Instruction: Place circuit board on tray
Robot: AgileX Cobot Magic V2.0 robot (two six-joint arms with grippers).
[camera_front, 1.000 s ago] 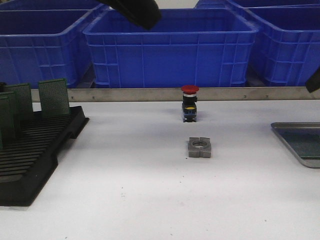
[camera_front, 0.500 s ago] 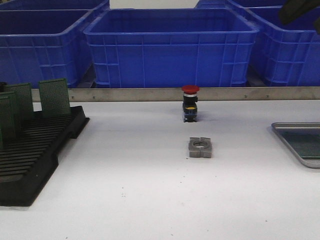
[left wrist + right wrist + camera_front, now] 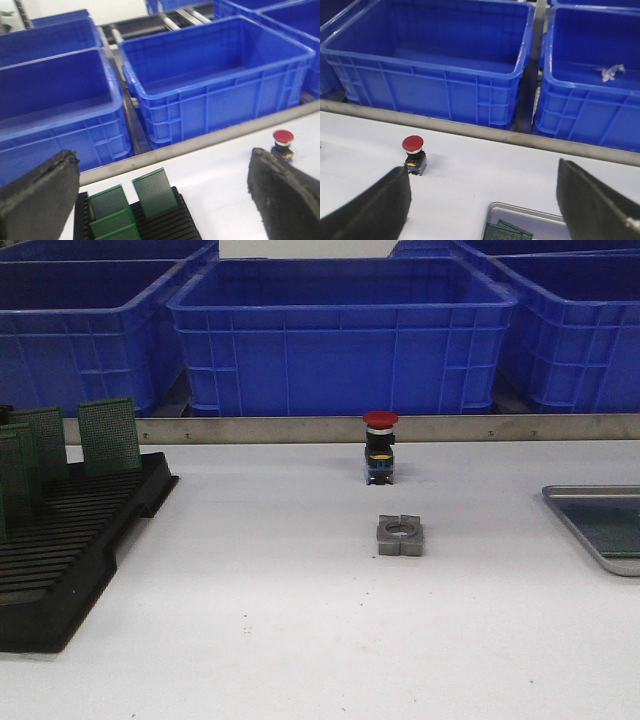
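Note:
Several green circuit boards (image 3: 108,435) stand upright in a black slotted rack (image 3: 70,550) at the table's left. The left wrist view shows the same boards (image 3: 154,192) below my left gripper (image 3: 163,165), which hangs open and empty above the rack (image 3: 175,225). The silver tray (image 3: 595,489) lies at the right edge of the table. My right gripper (image 3: 482,175) is open and empty above the tray (image 3: 521,207), where green circuit boards (image 3: 506,232) lie flat. Neither gripper shows in the front view.
A red-capped push button (image 3: 380,445) stands mid-table near the back. A grey slotted block with a round hole (image 3: 401,535) lies in front of it. Big blue bins (image 3: 340,335) line the back behind a metal rail (image 3: 250,429).
Dark arm parts at the top of the front view, one left of centre and one at the right, have moved up out of the frame. Nothing on the table has moved.

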